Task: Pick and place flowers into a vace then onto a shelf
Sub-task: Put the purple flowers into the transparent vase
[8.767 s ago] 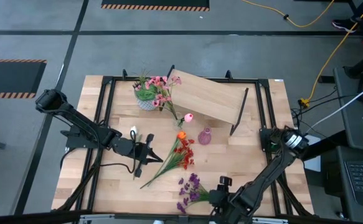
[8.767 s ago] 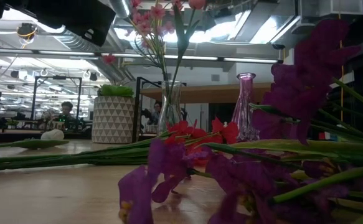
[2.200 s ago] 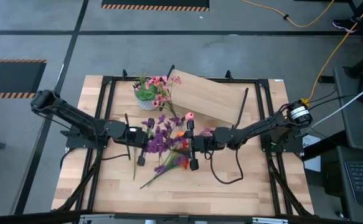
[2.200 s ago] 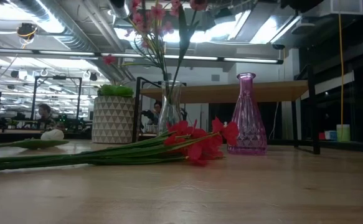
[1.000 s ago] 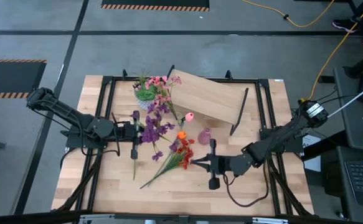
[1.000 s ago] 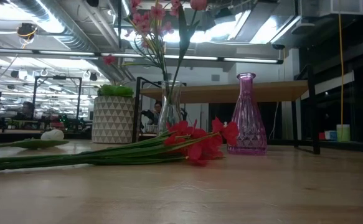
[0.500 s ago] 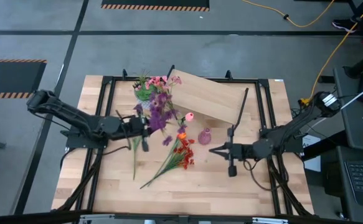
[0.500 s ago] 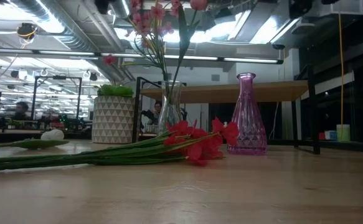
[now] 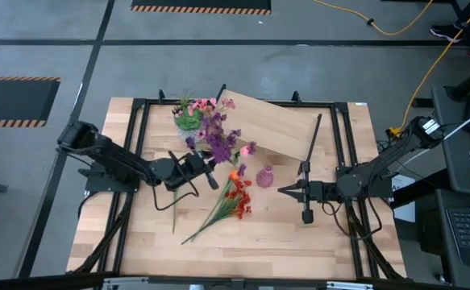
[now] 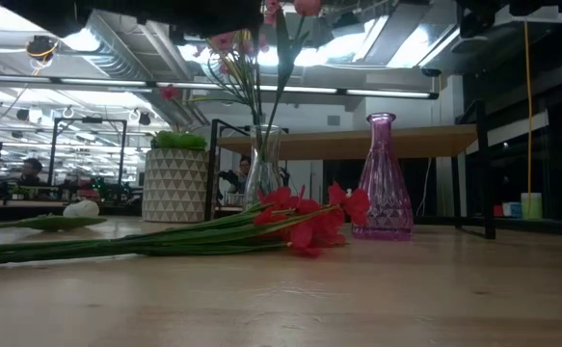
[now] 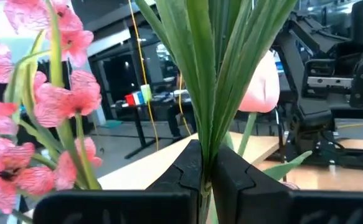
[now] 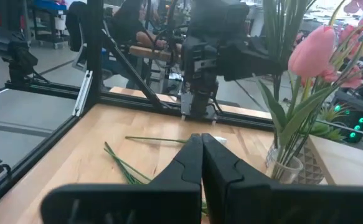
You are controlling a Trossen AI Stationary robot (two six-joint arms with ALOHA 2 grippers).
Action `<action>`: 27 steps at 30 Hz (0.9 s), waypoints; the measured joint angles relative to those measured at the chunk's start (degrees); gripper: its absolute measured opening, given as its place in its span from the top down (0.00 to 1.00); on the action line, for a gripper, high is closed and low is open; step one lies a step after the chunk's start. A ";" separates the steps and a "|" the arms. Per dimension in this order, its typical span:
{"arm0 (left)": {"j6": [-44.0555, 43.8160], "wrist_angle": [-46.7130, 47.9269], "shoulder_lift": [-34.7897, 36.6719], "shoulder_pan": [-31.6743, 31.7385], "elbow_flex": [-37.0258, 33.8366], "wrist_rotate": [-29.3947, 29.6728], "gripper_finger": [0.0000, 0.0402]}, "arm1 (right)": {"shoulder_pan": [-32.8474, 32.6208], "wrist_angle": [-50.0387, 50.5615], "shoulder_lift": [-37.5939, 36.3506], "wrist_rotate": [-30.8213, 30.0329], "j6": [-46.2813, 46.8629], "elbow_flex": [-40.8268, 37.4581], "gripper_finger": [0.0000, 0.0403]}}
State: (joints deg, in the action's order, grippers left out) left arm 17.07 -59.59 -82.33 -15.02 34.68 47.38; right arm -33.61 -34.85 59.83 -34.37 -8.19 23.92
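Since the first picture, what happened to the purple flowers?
The right tool carried them from the table's near edge to the middle. The left tool took them and now holds the purple flowers up by the clear vase. The right arm pulled back. The red flowers and pink vase stayed put.

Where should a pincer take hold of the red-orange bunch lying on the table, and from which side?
Grip the red-orange bunch on its bare green stems, away from the blooms, coming straight down from above. It lies flat with the stems running together toward the table's front-left, so they likely offer a narrow bundle to close across.
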 joint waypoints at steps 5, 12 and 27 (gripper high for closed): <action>2.27 -6.49 -3.17 0.55 0.02 2.48 0.97 | 0.00 0.04 0.02 0.00 -1.17 0.00 1.00; 0.59 -6.56 -5.00 2.50 0.07 2.63 0.97 | 0.00 0.35 0.04 0.00 -1.15 0.00 1.00; -5.37 -4.33 -7.60 4.28 0.07 2.72 0.97 | 0.00 0.52 0.07 -0.02 -1.15 0.00 1.00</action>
State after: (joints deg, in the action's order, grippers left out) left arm 11.70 -63.91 -89.93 -10.74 34.74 50.10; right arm -33.61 -34.33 59.90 -34.39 -9.34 23.92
